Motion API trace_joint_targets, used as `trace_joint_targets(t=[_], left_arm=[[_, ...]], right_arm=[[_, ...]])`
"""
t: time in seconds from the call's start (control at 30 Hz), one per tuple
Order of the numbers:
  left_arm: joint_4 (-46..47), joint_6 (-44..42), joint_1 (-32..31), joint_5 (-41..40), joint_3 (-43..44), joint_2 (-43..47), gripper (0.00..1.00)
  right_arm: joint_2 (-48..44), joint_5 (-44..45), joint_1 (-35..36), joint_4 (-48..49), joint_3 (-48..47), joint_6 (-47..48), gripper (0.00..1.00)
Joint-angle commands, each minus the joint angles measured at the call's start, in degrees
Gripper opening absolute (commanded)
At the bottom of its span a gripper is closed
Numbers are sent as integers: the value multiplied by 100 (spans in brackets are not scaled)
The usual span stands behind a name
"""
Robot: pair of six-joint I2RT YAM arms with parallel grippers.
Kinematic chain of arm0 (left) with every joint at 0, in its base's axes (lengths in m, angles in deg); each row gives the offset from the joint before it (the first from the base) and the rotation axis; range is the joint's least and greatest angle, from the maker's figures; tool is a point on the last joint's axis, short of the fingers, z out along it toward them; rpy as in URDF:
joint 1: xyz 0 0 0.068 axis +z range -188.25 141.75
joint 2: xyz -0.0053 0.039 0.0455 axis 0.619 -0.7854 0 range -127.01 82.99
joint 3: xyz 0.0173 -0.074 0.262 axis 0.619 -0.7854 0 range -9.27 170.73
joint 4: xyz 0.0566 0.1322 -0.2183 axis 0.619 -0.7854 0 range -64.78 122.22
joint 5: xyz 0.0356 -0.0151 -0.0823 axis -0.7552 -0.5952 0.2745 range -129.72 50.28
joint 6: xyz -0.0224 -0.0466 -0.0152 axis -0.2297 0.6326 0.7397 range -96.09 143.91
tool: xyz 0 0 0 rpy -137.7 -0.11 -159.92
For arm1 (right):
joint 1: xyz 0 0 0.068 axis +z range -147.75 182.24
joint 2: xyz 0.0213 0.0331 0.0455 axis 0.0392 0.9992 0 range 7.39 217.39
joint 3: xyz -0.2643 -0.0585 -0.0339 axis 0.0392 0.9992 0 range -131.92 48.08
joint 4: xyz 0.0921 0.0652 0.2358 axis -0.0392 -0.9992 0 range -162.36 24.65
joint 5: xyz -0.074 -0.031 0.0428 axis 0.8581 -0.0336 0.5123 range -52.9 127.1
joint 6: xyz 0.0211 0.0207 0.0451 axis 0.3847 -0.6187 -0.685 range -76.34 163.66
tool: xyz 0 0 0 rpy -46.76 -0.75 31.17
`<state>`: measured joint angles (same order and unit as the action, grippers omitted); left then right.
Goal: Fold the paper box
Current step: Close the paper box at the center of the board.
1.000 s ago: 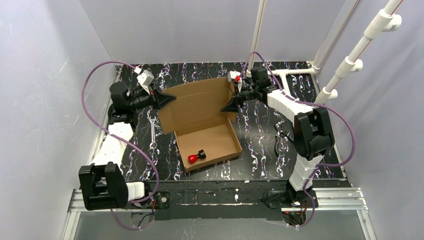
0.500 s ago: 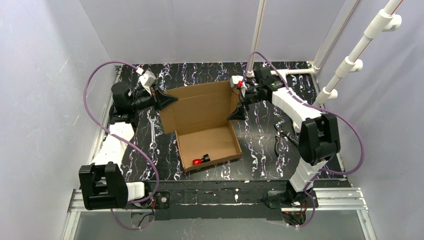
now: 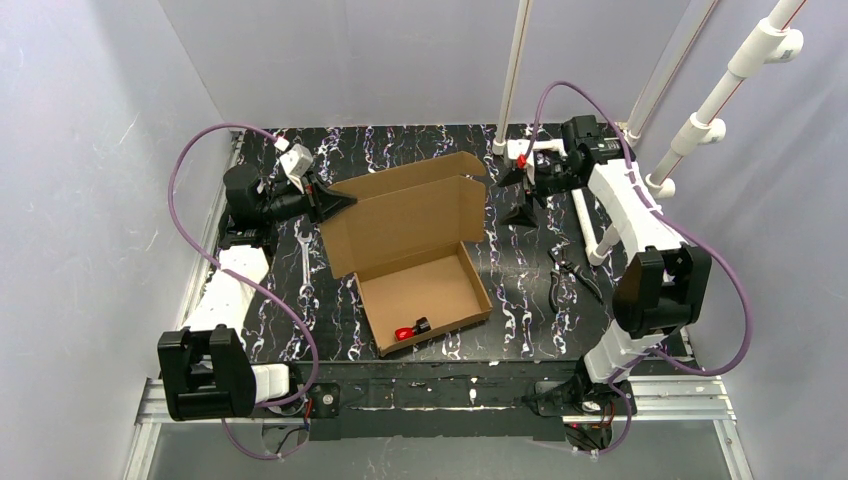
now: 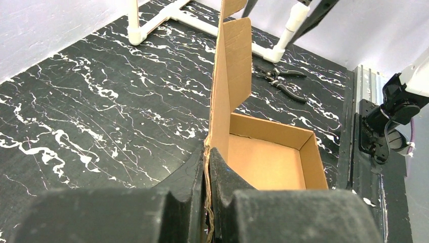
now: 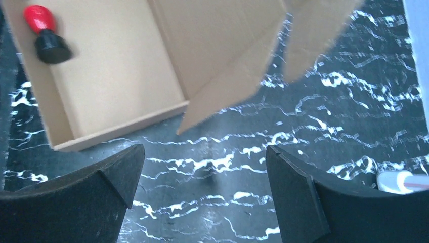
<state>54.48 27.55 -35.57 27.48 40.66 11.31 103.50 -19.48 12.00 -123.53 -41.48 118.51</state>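
Across the middle of the overhead view, the black marbled table (image 3: 420,140) is carrying the paper box (image 3: 410,250). The box is sitting at centre frame, its shallow tray lying open toward the lower edge and its lid panel standing up behind the tray, with a side flap jutting toward the upper right.

At the left of that view I am pinching the lid's left edge with my left gripper (image 3: 338,201). The wrist camera is showing the cardboard squeezed tight between both fingers (image 4: 189,172).

At the upper right I am holding my right gripper (image 3: 517,196) near the side flap but apart from it. Its fingers (image 5: 288,177) are spread wide and gripping nothing.

Black pliers (image 3: 565,275) are lying on the table right of the tray. A wrench (image 3: 303,255) is lying just left of the box. A small red-and-black object (image 3: 410,329) is resting inside the tray, close to its lower wall.
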Motion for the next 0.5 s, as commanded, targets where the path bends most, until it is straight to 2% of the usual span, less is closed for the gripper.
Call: trace_joint_targets(t=[0.0, 0.07, 0.1, 0.17, 0.2, 0.27, 0.33, 0.4, 0.47], left_arm=[[57, -159, 29, 238, -12, 245, 0], [56, -169, 22, 262, -5, 255, 0], [54, -159, 22, 281, 12, 255, 0], [45, -148, 22, 285, 38, 242, 0], [44, -146, 27, 285, 53, 234, 0], [48, -132, 23, 283, 92, 220, 0], [49, -122, 25, 285, 141, 207, 0], [45, -126, 18, 301, 189, 166, 0], [49, -107, 14, 318, 245, 113, 0]], right_arm=[[-286, 750, -70, 2037, 210, -1978, 95], [-184, 992, -71, 3126, 412, -2999, 82], [-50, 979, -71, 3399, 393, -3347, 72], [248, 635, -62, 3775, 292, -3824, 49], [384, 278, -62, 3819, 268, -3849, 45], [561, -586, -45, 3771, 322, -3650, 46], [644, -1087, 99, 3586, 375, -3351, 58], [675, -1080, 368, 3117, 331, -2898, 68], [689, -974, 658, 2727, 248, -2531, 73]])
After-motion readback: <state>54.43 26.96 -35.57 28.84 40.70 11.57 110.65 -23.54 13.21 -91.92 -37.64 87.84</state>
